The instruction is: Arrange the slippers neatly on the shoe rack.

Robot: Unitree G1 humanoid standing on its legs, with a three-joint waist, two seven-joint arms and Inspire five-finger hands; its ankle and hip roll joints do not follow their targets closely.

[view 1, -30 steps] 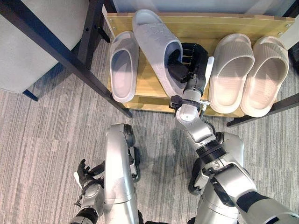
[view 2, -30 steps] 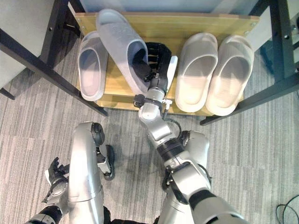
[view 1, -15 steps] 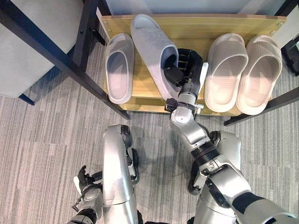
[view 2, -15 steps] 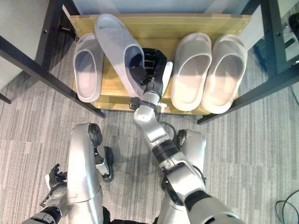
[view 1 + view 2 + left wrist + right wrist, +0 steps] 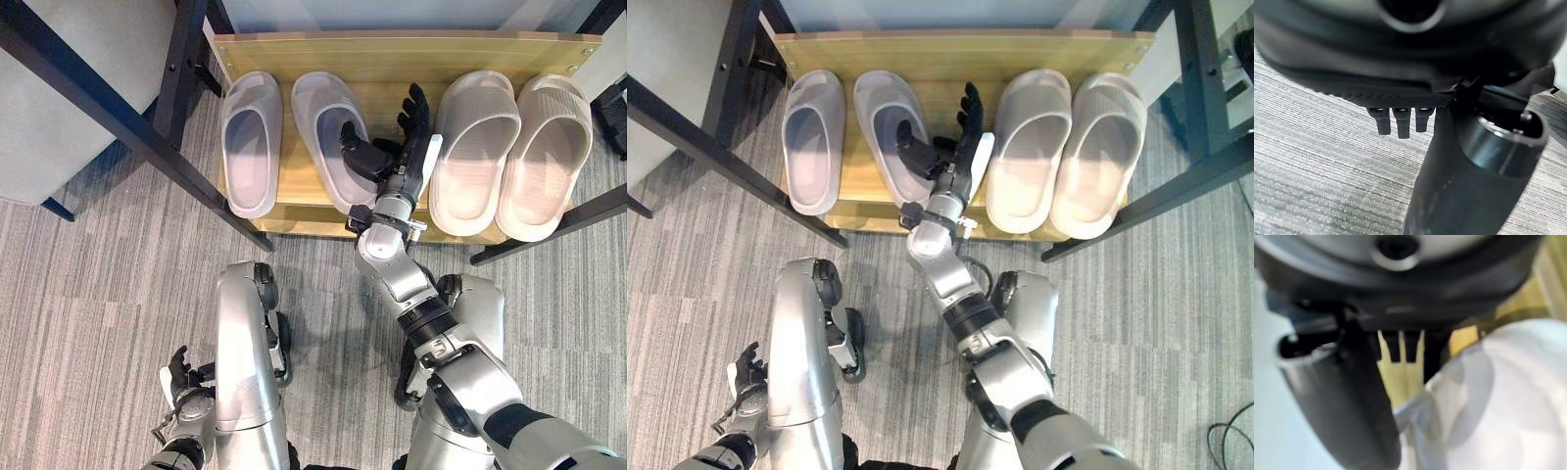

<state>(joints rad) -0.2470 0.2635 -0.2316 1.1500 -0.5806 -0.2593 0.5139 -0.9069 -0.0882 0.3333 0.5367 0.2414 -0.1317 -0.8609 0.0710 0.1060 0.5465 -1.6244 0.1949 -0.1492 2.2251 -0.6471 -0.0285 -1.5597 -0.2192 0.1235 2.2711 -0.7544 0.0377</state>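
1. The right hand (image 5: 400, 147) is over the wooden rack (image 5: 392, 54), its fingers straight and spread, holding nothing.
2. Its thumb (image 5: 361, 155) juts out to its left and lies over the inner edge of the second grey slipper (image 5: 323, 132); whether it touches the slipper is hard to tell from above.
3. That slipper lies flat on the rack, toe toward the back, just left of the hand.
4. The first grey slipper (image 5: 250, 137) lies further left of the hand, beside the second and at a slight angle to it, a narrow strip of wood between them.
5. Just right of the hand lies a beige slipper (image 5: 478, 142), its inner edge close beside the white cover on the hand's side.
6. A second beige slipper (image 5: 551, 147) lies further right, touching or almost touching the first beige one.
7. All four slippers point roughly the same way, heels at the rack's front edge.
8. In the right wrist view the hand's fingers (image 5: 1400, 345) reach straight out over the yellow wood, with a pale slipper close by.
9. The left hand (image 5: 181, 377) hangs low over the grey carpet (image 5: 98, 294), well away from the rack.
10. In the left wrist view its fingers (image 5: 1398, 122) appear as short stubs, loosely bent and empty.
11. A black table leg (image 5: 137, 122) slants across the carpet left of the rack.
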